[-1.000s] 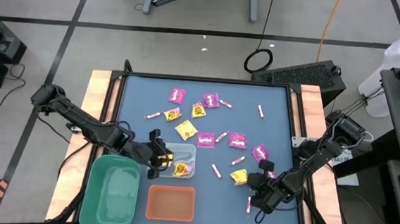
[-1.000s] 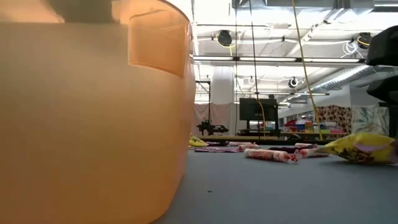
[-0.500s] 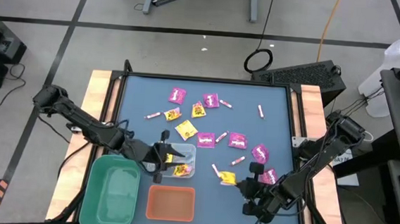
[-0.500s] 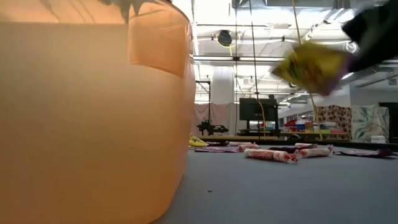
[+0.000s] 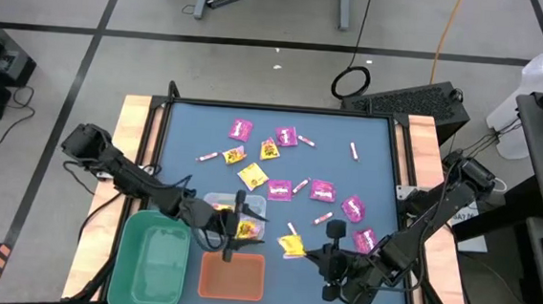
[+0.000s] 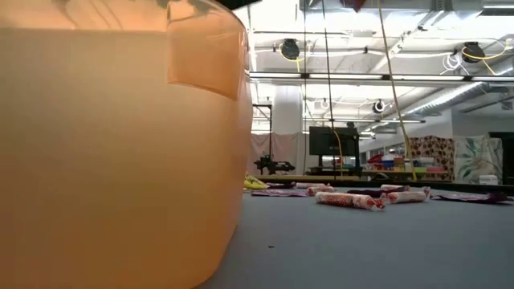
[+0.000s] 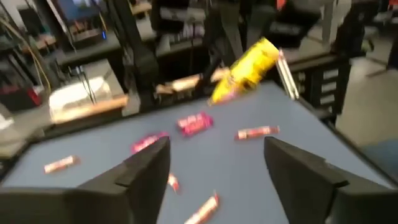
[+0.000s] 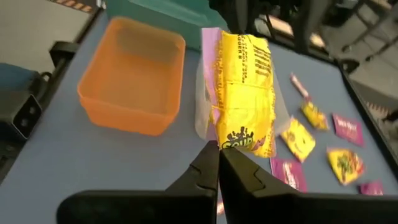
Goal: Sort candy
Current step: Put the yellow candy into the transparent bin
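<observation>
Right gripper: pinched shut on a yellow packet, lifted above the table just right of the clear bin and near the orange bin
Left gripper: fingers spread wide, holding nothing, over the clear bin's near edge by the orange bin
Loose candy: magenta and yellow packets and sticks scattered across the table's middle and far part
Green bin: near-left corner

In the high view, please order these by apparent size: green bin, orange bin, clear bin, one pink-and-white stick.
1. green bin
2. orange bin
3. clear bin, partly hidden by the left arm, so unsure against orange
4. pink-and-white stick
</observation>
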Controlling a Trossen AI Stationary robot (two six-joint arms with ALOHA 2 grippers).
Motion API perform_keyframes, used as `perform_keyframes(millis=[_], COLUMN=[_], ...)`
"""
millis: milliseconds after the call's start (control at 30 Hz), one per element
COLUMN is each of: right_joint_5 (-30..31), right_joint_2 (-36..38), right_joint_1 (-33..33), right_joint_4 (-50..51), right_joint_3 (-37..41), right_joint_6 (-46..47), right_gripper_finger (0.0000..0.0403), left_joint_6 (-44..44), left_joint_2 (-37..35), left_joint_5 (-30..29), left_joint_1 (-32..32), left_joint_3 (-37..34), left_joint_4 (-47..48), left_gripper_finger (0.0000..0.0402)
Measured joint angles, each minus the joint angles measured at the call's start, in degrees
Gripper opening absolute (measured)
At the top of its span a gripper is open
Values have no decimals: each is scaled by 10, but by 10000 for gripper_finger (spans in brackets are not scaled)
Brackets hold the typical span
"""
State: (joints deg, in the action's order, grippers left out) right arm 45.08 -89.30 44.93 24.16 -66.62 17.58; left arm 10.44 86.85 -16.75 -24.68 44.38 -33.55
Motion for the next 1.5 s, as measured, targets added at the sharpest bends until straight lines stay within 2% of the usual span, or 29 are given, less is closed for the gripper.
perform_keyframes(millis=[100, 300, 467, 733, 933, 1400, 1500], right_joint_5=[-1, -9, -50, -50, -50, -49, -49], right_joint_2=[0, 0, 0, 0, 0, 0, 0], right_joint_1=[-2, -17, -39, -55, -56, -56, -56], right_joint_4=[-17, -51, -89, -92, -90, -88, -88], right_joint_3=[-1, -1, -1, -1, -1, -1, -1], right_joint_6=[-24, -56, -94, -111, -112, -112, -97], right_gripper_finger=[0, 0, 0, 0, 0, 0, 0], left_joint_6=[23, 43, 72, 126, 140, 141, 139], left_joint_2=[0, 9, 41, 62, 62, 62, 62], left_joint_5=[10, 31, 36, 61, 61, 61, 61], left_joint_1=[-5, -6, -3, -3, -3, -2, -2], left_joint_3=[0, 0, 8, 21, 21, 21, 21], left_joint_4=[-23, -65, -125, -123, -125, -102, -95], left_gripper_finger=[285, 287, 277, 248, 193, 22, 5])
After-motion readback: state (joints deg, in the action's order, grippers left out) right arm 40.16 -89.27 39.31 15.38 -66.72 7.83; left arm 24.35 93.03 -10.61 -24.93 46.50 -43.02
